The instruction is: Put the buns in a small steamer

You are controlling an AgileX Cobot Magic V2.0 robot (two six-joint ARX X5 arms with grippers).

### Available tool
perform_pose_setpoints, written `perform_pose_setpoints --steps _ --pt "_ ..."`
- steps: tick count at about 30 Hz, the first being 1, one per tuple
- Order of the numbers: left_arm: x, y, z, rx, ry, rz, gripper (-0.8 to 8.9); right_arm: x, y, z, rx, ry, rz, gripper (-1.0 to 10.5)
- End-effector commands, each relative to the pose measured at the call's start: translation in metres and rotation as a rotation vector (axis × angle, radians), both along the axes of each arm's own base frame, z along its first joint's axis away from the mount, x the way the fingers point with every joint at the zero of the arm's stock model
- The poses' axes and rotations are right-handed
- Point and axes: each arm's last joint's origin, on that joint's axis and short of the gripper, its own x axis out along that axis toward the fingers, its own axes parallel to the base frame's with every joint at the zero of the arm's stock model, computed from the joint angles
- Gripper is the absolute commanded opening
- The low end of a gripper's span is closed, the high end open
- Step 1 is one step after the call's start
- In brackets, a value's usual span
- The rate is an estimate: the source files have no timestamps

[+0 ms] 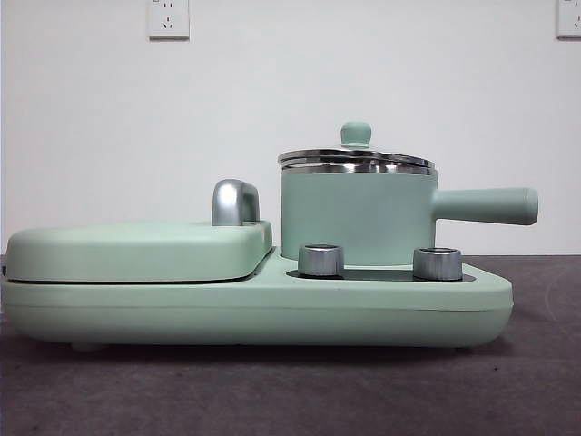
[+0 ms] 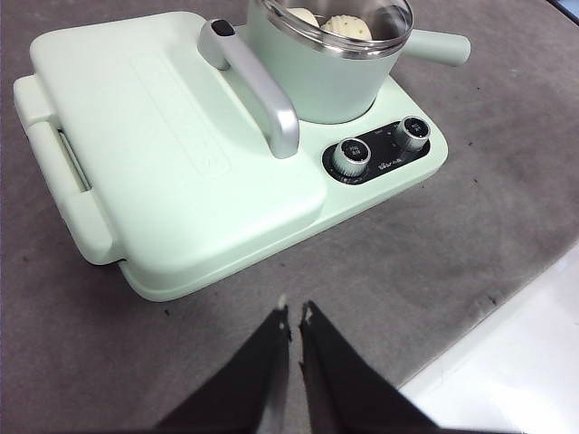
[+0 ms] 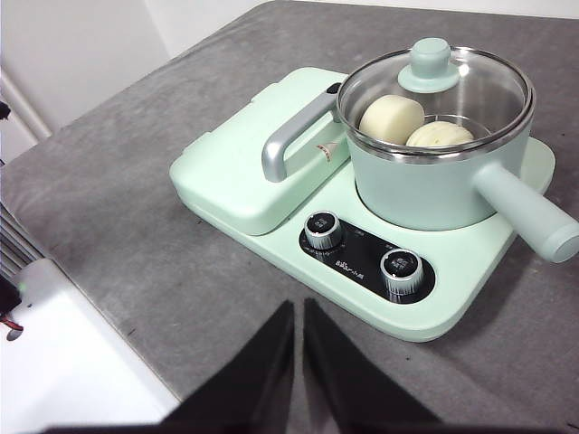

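The small steamer (image 1: 356,216) (image 3: 434,185) (image 2: 326,77) stands on the right half of the mint-green cooker base, its glass lid (image 3: 434,86) with a green knob (image 1: 356,133) resting on the rim. Through the lid I see both buns inside: a smooth rounded one (image 3: 391,117) and a ridged one (image 3: 439,136); the ridged one (image 2: 348,25) also shows in the left wrist view. My left gripper (image 2: 294,316) is shut and empty, hanging over the grey mat in front of the cooker. My right gripper (image 3: 298,312) is shut and empty too, short of the knob panel.
The flat grill lid (image 1: 136,250) with its chrome handle (image 3: 294,136) covers the cooker's left half. Two steel knobs (image 1: 320,260) (image 1: 437,263) sit on the front panel. The steamer's straight handle (image 1: 486,205) juts right. A white table edge (image 2: 516,362) borders the mat.
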Motion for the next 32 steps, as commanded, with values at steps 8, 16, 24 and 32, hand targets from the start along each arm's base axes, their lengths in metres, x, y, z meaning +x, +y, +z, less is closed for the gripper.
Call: perform_pose_setpoints --steps 8,16,24,32 --pt "0.004 0.005 -0.012 -0.030 -0.041 0.106 0.24 0.000 0.000 0.002 0.004 -0.015 0.007 0.1" --pt "0.030 0.020 -0.064 -0.121 -0.358 0.426 0.24 0.000 0.000 0.002 0.004 -0.015 0.007 0.1" --pt "0.047 0.036 -0.149 -0.040 -0.476 0.618 0.24 0.000 0.000 0.002 0.004 -0.015 0.007 0.1" --pt "0.048 0.041 -0.175 -0.001 -0.434 0.666 0.24 0.000 0.000 0.002 0.004 -0.015 0.007 0.1"
